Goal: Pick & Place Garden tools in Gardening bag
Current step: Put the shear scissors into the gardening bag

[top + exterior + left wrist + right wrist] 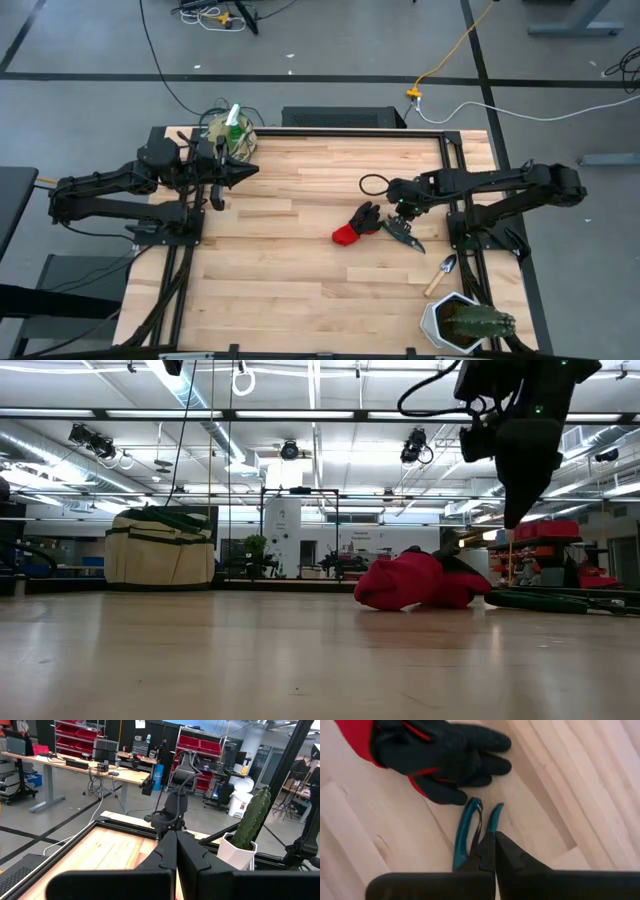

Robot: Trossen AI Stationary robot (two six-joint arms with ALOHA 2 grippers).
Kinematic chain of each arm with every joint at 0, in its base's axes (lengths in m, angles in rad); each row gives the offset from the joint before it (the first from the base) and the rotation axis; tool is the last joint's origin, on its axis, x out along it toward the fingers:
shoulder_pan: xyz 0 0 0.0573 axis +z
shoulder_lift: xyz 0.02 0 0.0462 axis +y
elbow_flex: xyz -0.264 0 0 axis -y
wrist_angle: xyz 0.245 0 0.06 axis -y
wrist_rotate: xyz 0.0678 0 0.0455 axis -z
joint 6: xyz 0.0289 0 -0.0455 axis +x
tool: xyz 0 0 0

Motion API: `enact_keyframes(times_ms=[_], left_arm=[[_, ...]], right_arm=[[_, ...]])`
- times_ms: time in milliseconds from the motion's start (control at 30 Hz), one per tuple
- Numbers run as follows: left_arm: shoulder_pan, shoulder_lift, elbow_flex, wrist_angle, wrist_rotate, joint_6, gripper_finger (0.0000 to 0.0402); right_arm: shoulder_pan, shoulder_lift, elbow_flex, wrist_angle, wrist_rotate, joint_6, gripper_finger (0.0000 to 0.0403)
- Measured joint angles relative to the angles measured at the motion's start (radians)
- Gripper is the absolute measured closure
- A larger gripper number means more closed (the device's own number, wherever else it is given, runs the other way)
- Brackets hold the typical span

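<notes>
The beige gardening bag (232,135) stands at the table's far left corner, and a green spray bottle (234,117) sticks up out of it. My left gripper (250,170) hangs shut and level just near of the bag. A red-and-black glove (356,225) lies flat at mid-table. Right of it lie the pruning shears (470,832) with teal handles. My right gripper (495,837) is shut and points down above the shears, clear of the table (514,520). A wooden-handled trowel (441,274) lies near the right edge.
A white pot with a green cactus (466,323) stands at the near right corner. A black metal frame (455,160) runs along the table's far and side edges. Bare wood (280,270) lies between the bag and the glove.
</notes>
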Motion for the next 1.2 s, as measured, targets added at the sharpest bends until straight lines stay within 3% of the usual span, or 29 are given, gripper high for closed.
enact_keyframes(times_ms=[600, 1200], left_arm=[[0.000, 0.000, 0.000, 0.000, 0.000, 0.007, 0.0397], [0.001, 0.000, 0.000, 0.000, -0.001, 0.011, 0.0397]], right_arm=[[0.000, 0.180, 0.000, -0.045, 0.040, 0.101, 0.0393], [0.000, 0.182, 0.000, -0.029, 0.016, 0.133, 0.0231]])
